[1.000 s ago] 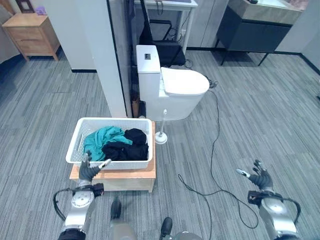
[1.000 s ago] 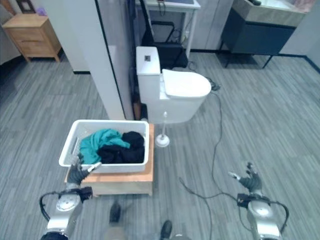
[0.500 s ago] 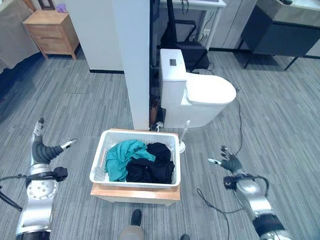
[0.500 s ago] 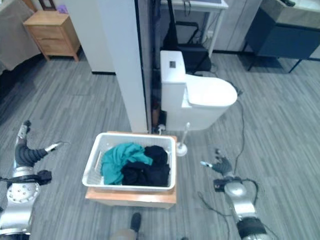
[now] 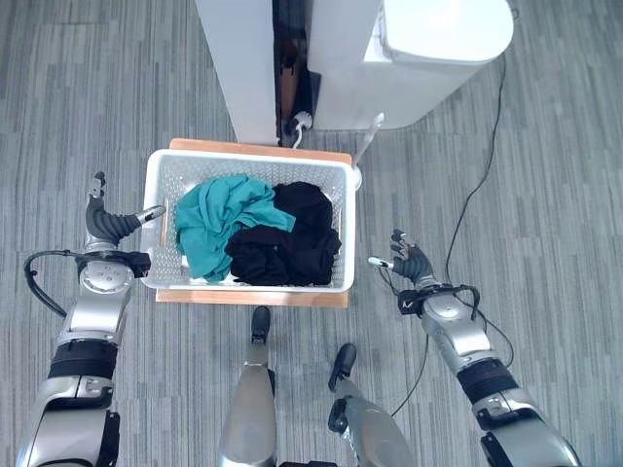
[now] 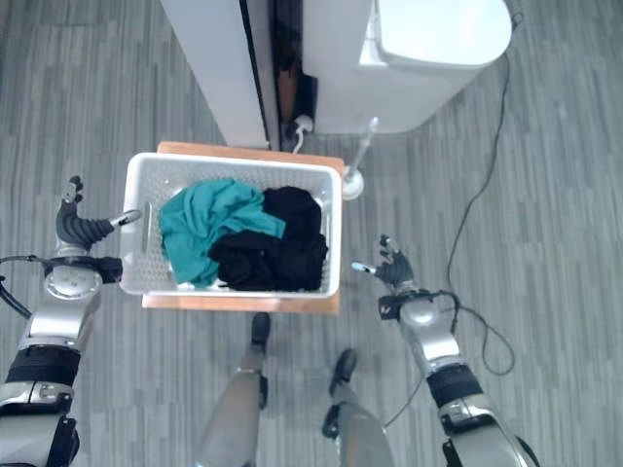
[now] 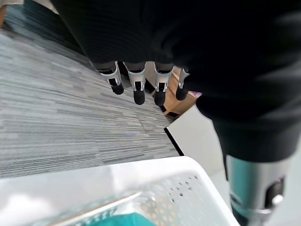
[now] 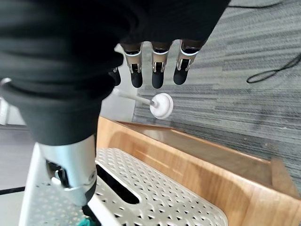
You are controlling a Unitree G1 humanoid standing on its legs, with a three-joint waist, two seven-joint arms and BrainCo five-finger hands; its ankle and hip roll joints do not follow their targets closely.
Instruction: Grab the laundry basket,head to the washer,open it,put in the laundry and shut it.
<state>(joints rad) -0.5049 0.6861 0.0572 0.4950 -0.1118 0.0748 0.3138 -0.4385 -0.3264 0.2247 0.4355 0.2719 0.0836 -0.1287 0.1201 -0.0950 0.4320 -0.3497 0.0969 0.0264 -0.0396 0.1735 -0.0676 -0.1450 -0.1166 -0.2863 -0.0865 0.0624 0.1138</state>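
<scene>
The white perforated laundry basket (image 5: 248, 158) sits on a low wooden stand (image 5: 253, 297) right in front of me. A teal garment (image 5: 219, 219) and black clothes (image 5: 292, 238) lie inside it. My left hand (image 5: 102, 226) is open beside the basket's left wall, with its thumb tip reaching the rim. The left wrist view shows its straight fingers (image 7: 138, 89) above the basket's corner (image 7: 155, 169). My right hand (image 5: 409, 263) hangs open a short way off the basket's right side, holding nothing. Its fingers (image 8: 157, 75) point past the basket's handle slot (image 8: 117, 186).
A white pillar (image 5: 238, 58) and a toilet (image 5: 438, 49) stand just behind the basket. A toilet brush (image 5: 365, 156) stands at its far right corner. A black cable (image 5: 477, 195) runs over the grey plank floor on the right.
The camera has tipped down and moved closer, so the basket sits higher in view. My left hand has closed in on the basket's left wall. My right hand has closed in on the basket's right side.
</scene>
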